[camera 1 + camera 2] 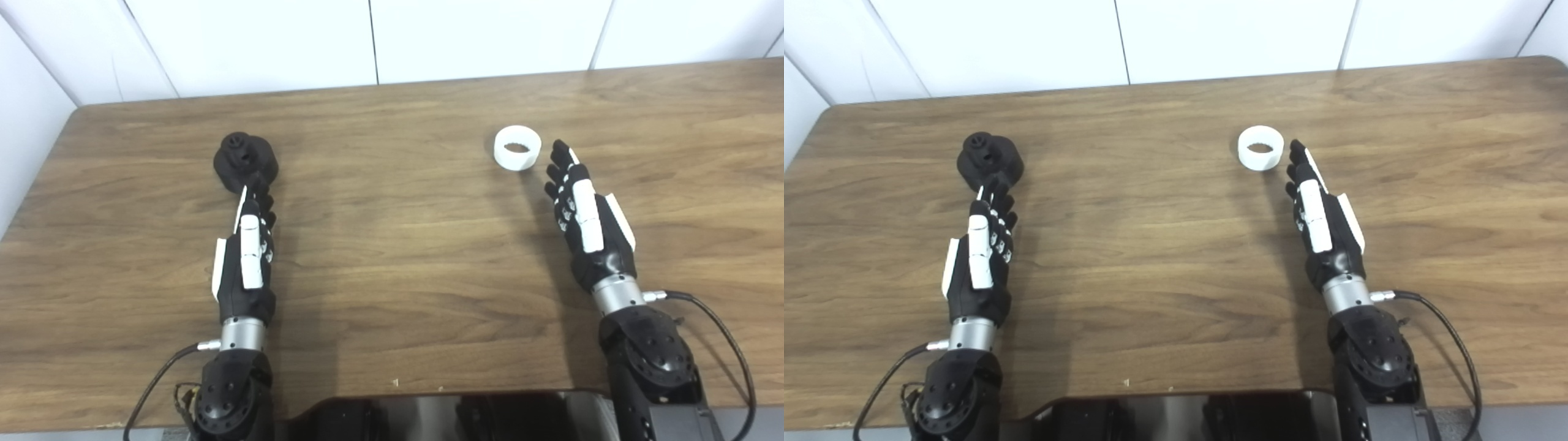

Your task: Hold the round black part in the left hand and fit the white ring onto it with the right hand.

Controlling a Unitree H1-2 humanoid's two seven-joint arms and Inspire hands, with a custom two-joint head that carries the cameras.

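I see left hand (245, 257) flat, fingers extended, empty, tips at black part (245, 160), right hand (588, 217) likewise beside white ring (517, 147), bench (404, 245) beneath, both views agree

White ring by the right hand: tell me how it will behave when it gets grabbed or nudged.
The white ring looks rigid, so it probably holds its shape under a grip. It sits flat on the table with its opening up, so a nudge likely slides it rather than rolls it. Its thin, hollow wall suggests it is light; the right hand could easily knock it away.
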